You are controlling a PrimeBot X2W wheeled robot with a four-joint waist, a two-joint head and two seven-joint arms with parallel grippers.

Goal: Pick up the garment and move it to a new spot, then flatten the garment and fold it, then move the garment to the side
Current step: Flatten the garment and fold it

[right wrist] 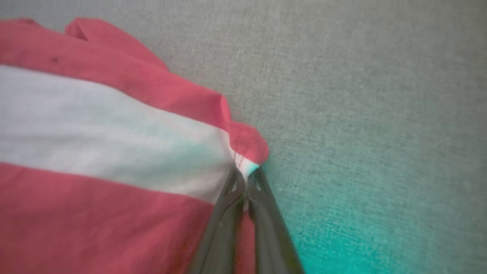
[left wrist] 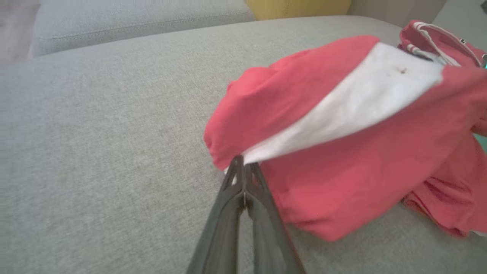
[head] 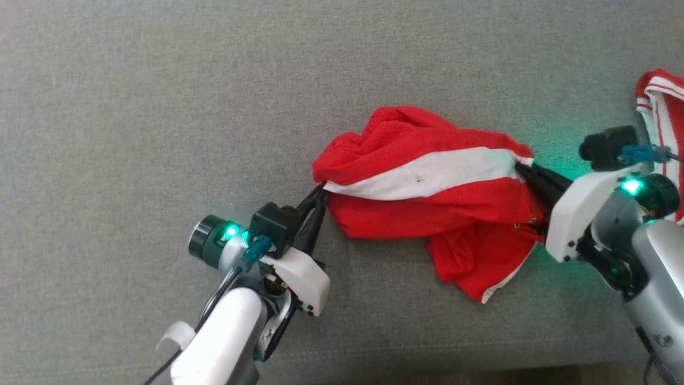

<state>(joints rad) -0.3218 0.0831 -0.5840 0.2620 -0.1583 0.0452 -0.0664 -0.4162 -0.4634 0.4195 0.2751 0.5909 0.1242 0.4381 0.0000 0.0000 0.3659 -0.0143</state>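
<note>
The garment is red with a broad white band, bunched up in the middle of the grey cushion. My left gripper is shut on its left edge, right where the white band ends; the left wrist view shows the closed tips pinching the cloth. At the opposite end my right gripper is shut on the right edge of the band. In the right wrist view its tips clamp the seam of the garment. A loose red flap hangs down at the lower right.
A second red and white striped cloth lies at the right edge of the cushion, also seen as cloth in the left wrist view. A yellow pillow and the sofa back stand beyond. The cushion's front edge runs along the bottom.
</note>
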